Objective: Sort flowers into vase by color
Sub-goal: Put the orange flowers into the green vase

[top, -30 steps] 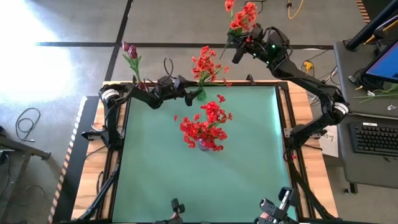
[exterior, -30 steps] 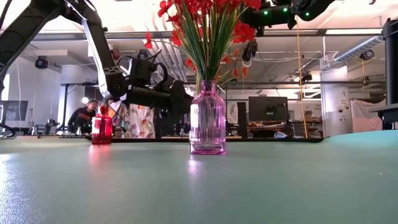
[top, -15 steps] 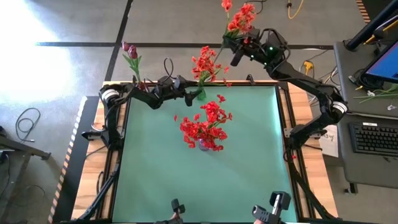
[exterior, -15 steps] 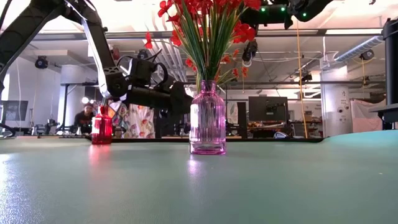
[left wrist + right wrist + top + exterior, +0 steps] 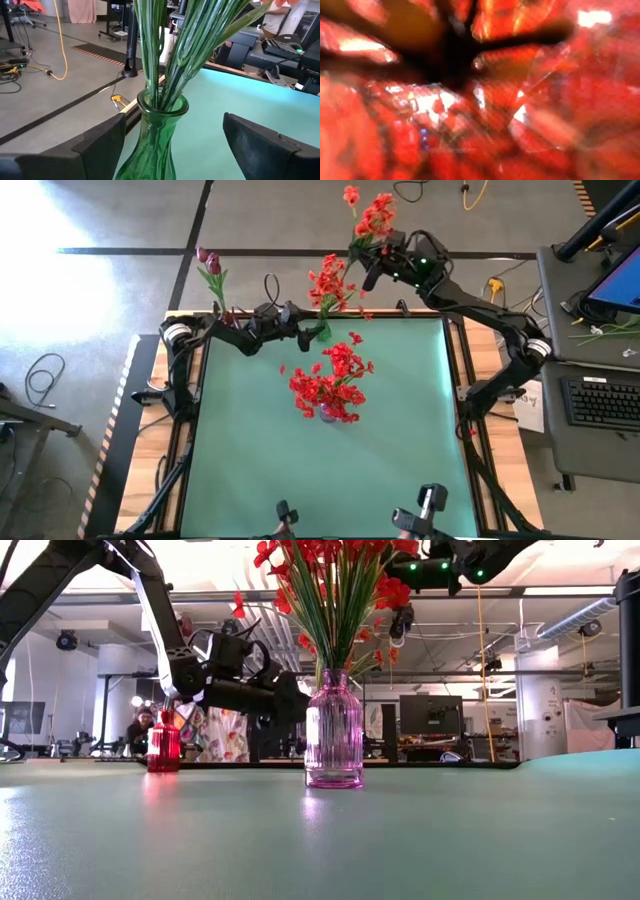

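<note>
A green glass vase (image 5: 152,142) with orange-red flowers (image 5: 330,285) stands at the table's far edge. My left gripper (image 5: 318,332) is open and level, one finger on either side of the vase; whether a finger touches the glass I cannot tell. My right gripper (image 5: 368,266) is shut on an orange-red flower spray (image 5: 376,218), high above the far edge and right of the green vase. A pink vase (image 5: 333,735) full of red flowers (image 5: 330,385) stands mid-table. A red vase (image 5: 163,747) with dark magenta buds (image 5: 208,260) stands at the far left corner. My right gripper holds the spray close under its blooms (image 5: 362,244). Blurred red petals (image 5: 470,100) fill its wrist view and hide the place of contact. The spray is lifted clear, and its blooms stick out beyond the fingers, away from the table.
The tall red blooms of the pink vase reach up toward my right arm (image 5: 470,555) in the low view. Open green mat (image 5: 400,450) lies near and right of the pink vase. A desk with a keyboard (image 5: 605,400) stands beyond the right edge.
My right gripper has carried the spray toward the table's left, closer to the green vase's flowers, sinking slightly and rolling a little. The spray has stayed lifted clear.
</note>
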`<action>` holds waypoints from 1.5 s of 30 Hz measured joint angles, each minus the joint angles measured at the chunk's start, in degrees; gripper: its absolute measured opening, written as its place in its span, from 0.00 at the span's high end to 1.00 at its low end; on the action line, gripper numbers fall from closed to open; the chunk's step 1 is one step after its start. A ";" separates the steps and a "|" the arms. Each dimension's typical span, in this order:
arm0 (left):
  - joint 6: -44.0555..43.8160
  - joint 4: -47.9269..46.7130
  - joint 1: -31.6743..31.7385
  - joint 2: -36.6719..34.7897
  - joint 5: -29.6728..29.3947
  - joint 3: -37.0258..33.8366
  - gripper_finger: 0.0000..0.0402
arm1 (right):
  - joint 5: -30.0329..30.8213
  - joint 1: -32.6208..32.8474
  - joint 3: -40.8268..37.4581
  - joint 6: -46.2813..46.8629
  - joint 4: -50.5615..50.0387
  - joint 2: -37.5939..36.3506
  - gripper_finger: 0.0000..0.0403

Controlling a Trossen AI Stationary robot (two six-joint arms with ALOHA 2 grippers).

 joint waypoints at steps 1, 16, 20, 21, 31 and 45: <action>0.00 0.00 0.00 0.00 0.00 0.00 0.21 | -0.10 0.02 0.00 0.03 0.17 0.58 0.96; 0.19 -0.85 -0.02 0.00 0.00 -0.02 0.28 | -1.53 2.82 -0.02 0.62 3.73 5.53 0.96; 0.18 -0.84 -0.02 0.00 0.01 -0.03 0.28 | -1.53 2.86 -0.02 -0.58 3.72 5.41 0.96; 0.17 -0.85 -0.02 0.00 0.00 -0.02 0.28 | -1.51 2.86 -0.02 -0.75 3.72 5.30 0.96; 0.17 -0.83 -0.02 0.00 0.00 -0.02 0.28 | -1.50 2.86 -0.04 -0.97 3.67 4.70 0.96; 0.17 -0.80 0.00 -0.01 0.00 -0.02 0.28 | -1.46 4.37 -0.07 -6.73 3.31 8.20 0.96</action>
